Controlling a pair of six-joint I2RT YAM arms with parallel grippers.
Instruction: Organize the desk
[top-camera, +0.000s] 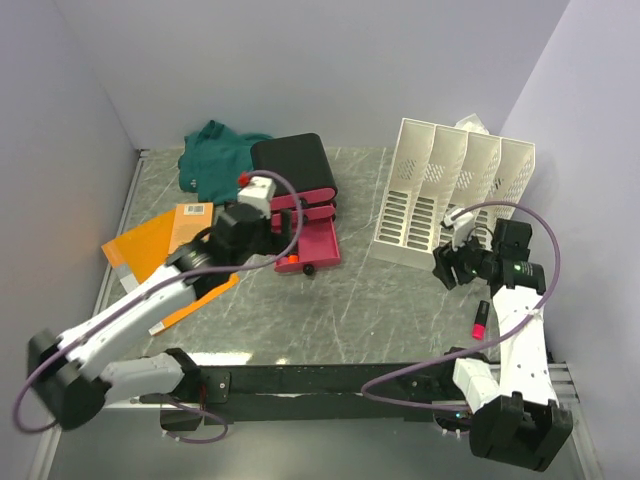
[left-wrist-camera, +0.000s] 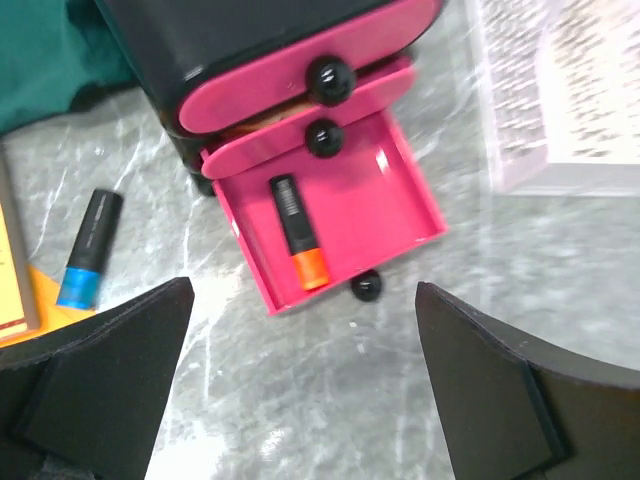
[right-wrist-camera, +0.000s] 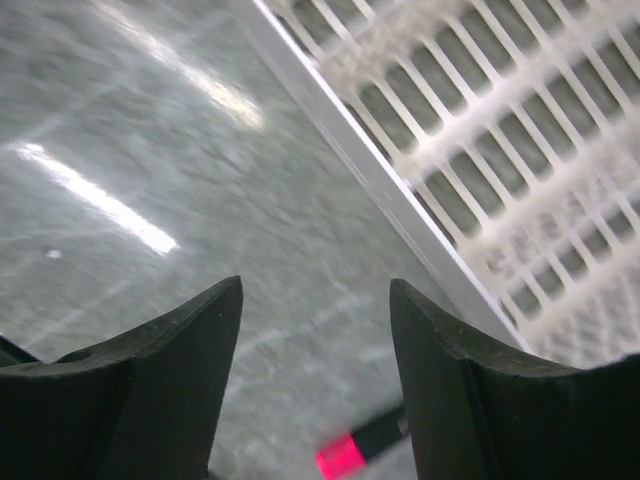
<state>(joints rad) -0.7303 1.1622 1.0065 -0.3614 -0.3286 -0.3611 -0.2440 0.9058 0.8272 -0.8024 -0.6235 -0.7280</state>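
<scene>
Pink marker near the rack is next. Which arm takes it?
Right. The right end effector, open, hangs close to the pink marker, beside the rack. The left end effector is across the desk, above the open drawer.

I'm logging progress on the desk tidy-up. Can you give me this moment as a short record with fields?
open drawer: bottom one, holds orange-capped marker
loose on desk: blue-capped marker, pink-capped marker
left fingers: open, above the drawer, empty
right fingers: open, empty, beside file rack
</scene>
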